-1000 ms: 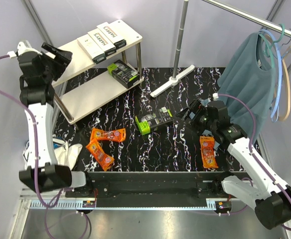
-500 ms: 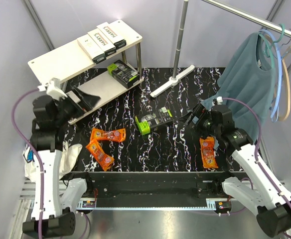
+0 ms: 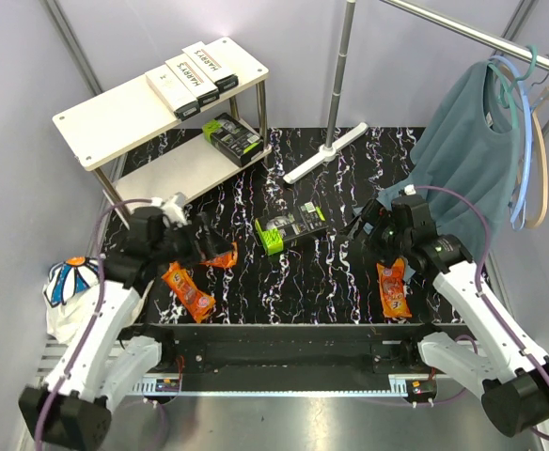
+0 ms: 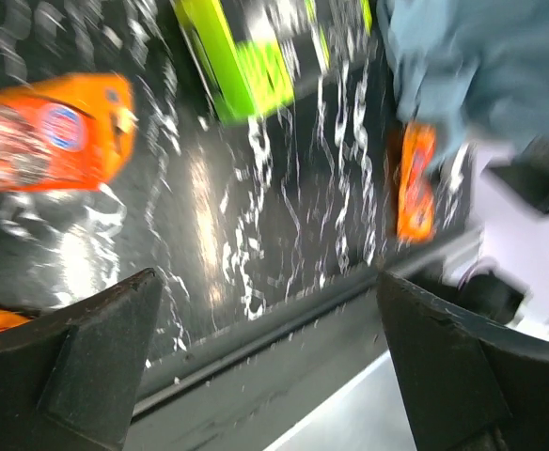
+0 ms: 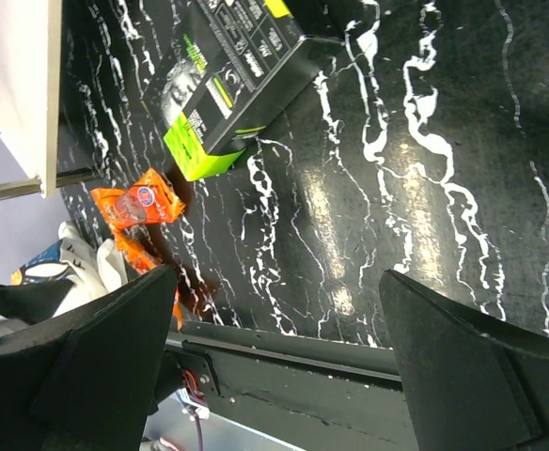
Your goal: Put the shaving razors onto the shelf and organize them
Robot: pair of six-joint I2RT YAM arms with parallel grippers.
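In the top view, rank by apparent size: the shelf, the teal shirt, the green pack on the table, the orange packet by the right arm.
1. shelf
2. teal shirt
3. green pack on the table
4. orange packet, only slightly smaller than the pack, a close call

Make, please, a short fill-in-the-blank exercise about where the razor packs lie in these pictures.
1. The white HARRY'S boxes lie on the shelf's ____ board.
2. One black-and-lime-green pack lies on the lower board; the other lies on the ____.
3. The left gripper and the right gripper both stand ____.
Missing words: top; table; open.
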